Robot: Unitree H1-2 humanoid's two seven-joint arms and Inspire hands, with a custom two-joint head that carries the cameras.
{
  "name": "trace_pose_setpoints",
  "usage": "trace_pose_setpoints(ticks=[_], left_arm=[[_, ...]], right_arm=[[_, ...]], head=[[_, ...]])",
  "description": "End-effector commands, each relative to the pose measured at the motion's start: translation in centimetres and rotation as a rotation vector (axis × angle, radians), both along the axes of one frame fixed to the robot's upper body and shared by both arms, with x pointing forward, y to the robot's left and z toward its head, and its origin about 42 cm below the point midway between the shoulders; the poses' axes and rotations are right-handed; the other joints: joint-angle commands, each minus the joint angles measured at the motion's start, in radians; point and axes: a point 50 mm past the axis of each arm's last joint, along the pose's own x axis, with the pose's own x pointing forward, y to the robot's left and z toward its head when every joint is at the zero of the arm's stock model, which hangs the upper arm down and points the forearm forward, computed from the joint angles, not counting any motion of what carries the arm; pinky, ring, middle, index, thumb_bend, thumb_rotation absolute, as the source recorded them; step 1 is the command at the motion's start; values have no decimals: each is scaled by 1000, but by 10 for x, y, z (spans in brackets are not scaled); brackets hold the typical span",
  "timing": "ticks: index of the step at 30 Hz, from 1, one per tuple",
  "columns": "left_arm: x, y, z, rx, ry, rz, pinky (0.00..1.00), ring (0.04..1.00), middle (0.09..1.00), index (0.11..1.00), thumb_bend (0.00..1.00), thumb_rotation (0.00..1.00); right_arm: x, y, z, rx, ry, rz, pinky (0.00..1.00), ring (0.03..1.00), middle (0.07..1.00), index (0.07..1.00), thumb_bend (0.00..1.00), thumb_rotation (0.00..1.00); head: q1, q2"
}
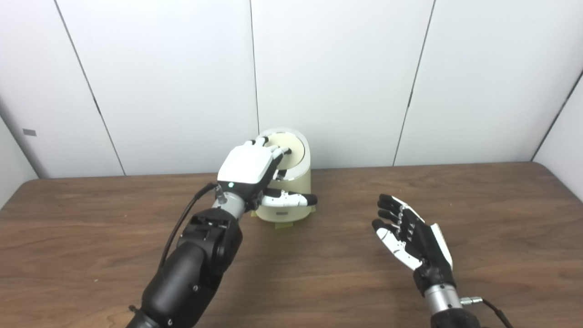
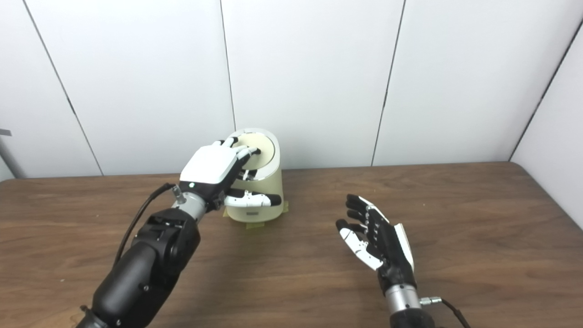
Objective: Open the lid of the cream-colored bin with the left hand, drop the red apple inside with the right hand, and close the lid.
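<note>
The cream-colored bin stands at the back middle of the table, near the wall. Its round lid tilts with its face toward me, and it sits in its rim. My left hand is at the lid's left edge, with fingers reaching over the rim and resting on top of the lid. Its thumb stretches across the bin's front. My right hand is open and empty, palm facing left, low over the table to the right of the bin. No red apple is in view.
The brown wooden table ends at white wall panels just behind the bin. Yellow tape shows under the bin's base. A black cable runs along my left forearm.
</note>
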Motion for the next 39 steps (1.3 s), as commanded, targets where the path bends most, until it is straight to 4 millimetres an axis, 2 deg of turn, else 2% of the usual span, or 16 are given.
trace_pose_setpoints(ticks=[1,11,21,24,28,30,32,36,39], left_arm=[[6,9,11,-13,-32,34,1000,1000,963,940,924,924],[3,7,16,-61,-89,37,1000,1000,1000,997,870,907],[-4,10,20,-92,-123,35,1000,1000,1000,1000,846,895],[-11,15,22,-156,-198,34,1000,1000,984,977,812,894],[-25,29,21,-293,-288,55,1000,1000,974,963,741,864],[-32,38,19,-350,-306,68,1000,1000,979,979,688,880],[-39,48,16,-405,-315,89,1000,1000,989,994,643,953],[-52,74,5,-569,-342,111,1000,985,975,969,601,938],[-62,95,-6,-726,-344,88,921,955,963,947,533,926]], right_arm=[[8,3,21,-7,-77,7,724,810,819,800,167,402],[8,2,21,-4,-76,6,718,807,817,796,170,392],[7,3,21,-4,-78,12,726,813,820,800,172,400],[7,3,20,-2,-79,13,729,815,820,801,176,407],[7,2,21,-25,-72,2,722,806,812,796,179,417],[7,2,21,-24,-66,0,728,810,819,805,179,438],[7,1,21,-18,-67,2,736,815,825,808,179,439],[7,-1,21,-6,-72,5,729,815,820,805,184,412],[8,-2,19,-1,-71,3,726,813,816,801,199,450]], head=[[0,1],[-1,0],[-5,0],[-5,1],[-6,-2],[-6,-2],[-4,-1],[-3,-3],[-1,-4]])
